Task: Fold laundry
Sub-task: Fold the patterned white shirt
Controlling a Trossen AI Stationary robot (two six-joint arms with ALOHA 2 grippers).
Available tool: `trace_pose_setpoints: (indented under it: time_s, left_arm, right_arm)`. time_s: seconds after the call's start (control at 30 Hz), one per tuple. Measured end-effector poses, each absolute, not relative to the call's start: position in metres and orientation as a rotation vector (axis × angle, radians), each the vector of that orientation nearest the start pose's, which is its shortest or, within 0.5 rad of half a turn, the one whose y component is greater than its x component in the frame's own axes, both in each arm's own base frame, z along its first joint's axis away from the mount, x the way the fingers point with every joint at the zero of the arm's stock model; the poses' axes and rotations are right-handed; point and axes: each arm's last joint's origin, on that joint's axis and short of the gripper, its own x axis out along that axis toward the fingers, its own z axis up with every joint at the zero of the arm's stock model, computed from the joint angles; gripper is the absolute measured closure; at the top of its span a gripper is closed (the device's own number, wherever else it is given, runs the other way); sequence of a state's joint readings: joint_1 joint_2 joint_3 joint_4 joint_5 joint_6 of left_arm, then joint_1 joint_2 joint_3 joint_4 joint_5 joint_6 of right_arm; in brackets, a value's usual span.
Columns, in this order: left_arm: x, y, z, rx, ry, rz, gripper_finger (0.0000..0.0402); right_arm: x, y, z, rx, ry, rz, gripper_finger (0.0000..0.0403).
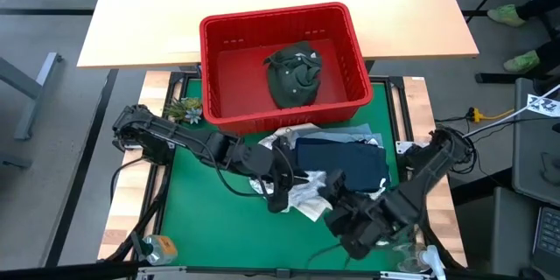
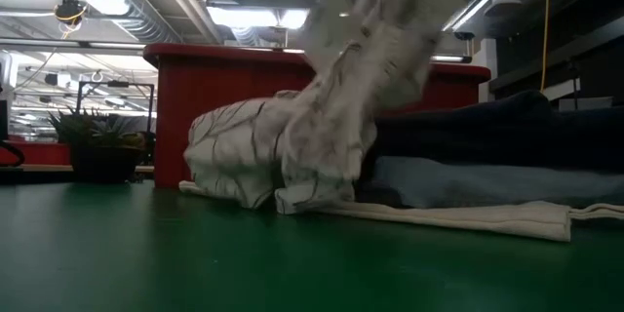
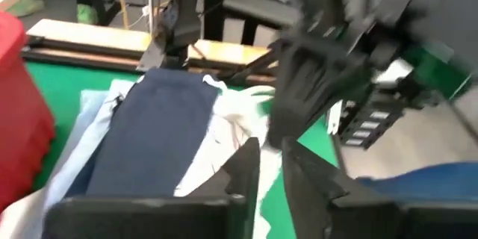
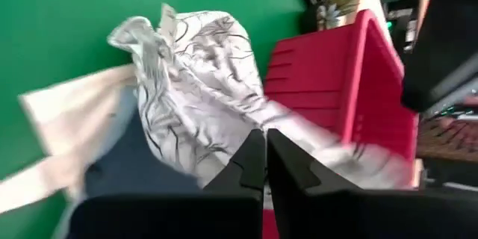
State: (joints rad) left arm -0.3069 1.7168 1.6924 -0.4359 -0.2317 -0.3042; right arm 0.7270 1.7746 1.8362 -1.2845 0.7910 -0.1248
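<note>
Pinching the white printed garment (image 4: 202, 97) between the right fingers (image 4: 250, 166).

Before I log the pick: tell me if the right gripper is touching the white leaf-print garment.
Touching. In the right wrist view the right gripper has its fingers shut on a fold of the white leaf-print garment, cloth running straight into the tips.
</note>
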Motion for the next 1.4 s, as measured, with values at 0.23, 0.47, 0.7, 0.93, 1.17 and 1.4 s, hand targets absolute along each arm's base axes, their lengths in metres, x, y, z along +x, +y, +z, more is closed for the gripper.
trace_pose_setpoints:
  time_s: [0.23,0.47,0.7,0.93,1.17,1.4]
  left_arm:
    - [0.37,-0.109,0.368,-0.137,0.542,0.038,0.0277]
    - [0.37,-0.105,0.335,-0.1,0.621,0.09,0.0257]
    - [0.369,-0.087,0.29,-0.081,0.721,0.149,0.0269]
    - [0.372,-0.071,0.254,-0.163,0.688,0.093,0.0288]
    - [0.368,-0.101,0.248,-0.331,0.662,-0.112,0.0302]
    - [0.351,-0.153,0.249,-0.261,0.635,-0.168,0.0303]
  right_arm:
    - [0.237,0.229,0.351,-0.759,0.989,-0.006,0.0399]
    - [0.208,0.257,0.347,-0.478,1.081,0.113,0.04]
    - [0.181,0.278,0.347,-0.316,1.082,0.117,0.0397]
    - [0.168,0.288,0.348,-0.273,1.04,0.112,0.0398]
    - [0.176,0.282,0.349,-0.305,0.976,0.043,0.0398]
    - [0.182,0.278,0.349,-0.289,0.998,0.036,0.0398]
